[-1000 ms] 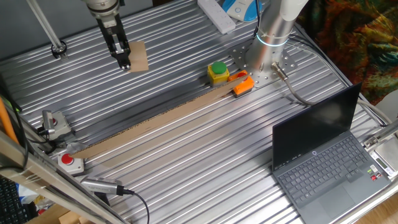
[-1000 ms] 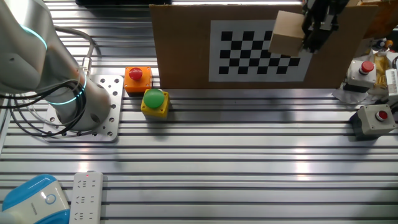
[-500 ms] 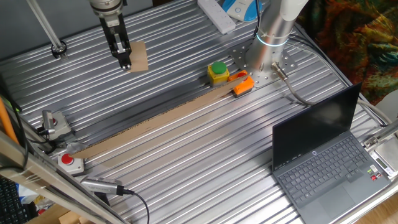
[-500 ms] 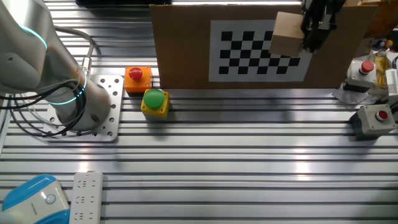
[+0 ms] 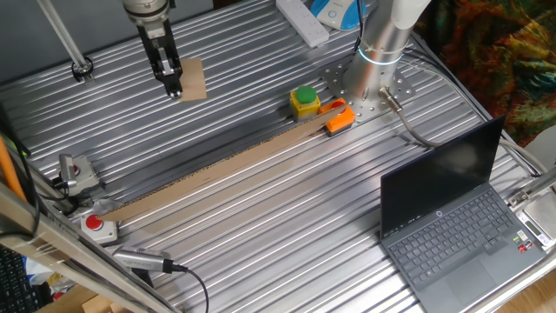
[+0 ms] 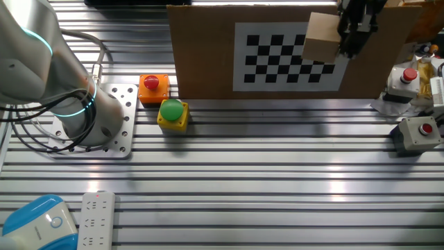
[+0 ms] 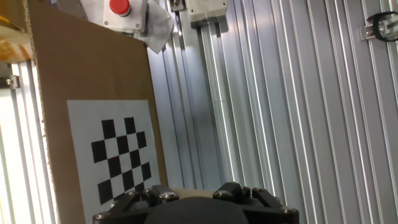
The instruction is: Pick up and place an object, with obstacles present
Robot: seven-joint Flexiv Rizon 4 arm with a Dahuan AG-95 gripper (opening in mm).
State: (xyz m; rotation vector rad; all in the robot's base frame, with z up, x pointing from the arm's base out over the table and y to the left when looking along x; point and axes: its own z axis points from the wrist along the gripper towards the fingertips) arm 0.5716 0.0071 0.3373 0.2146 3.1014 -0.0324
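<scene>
Holding the block (image 5: 192, 80) high off the bench (image 5: 261, 217), we have the tool (image 5: 172, 84) pinched on one side of it, so the block juts out sideways from the fingers rather than hanging under them. In the other fixed view the tool (image 6: 349, 50) and block (image 6: 321, 38) show against the checkerboard (image 6: 277, 59) on the upright cardboard wall (image 6: 205, 52). We judge this height is kept so the load can pass over that wall, the obstacle here. The wall stands below the tool and to one side in the hand view, where we see its board face (image 7: 87, 81) and bare bench beside it. Two button boxes, yellow (image 6: 172, 114) and orange (image 6: 153, 88), sit well away from the tool, near the arm's base (image 6: 104, 128). Placing is not yet done; we cannot tell the target spot.
</scene>
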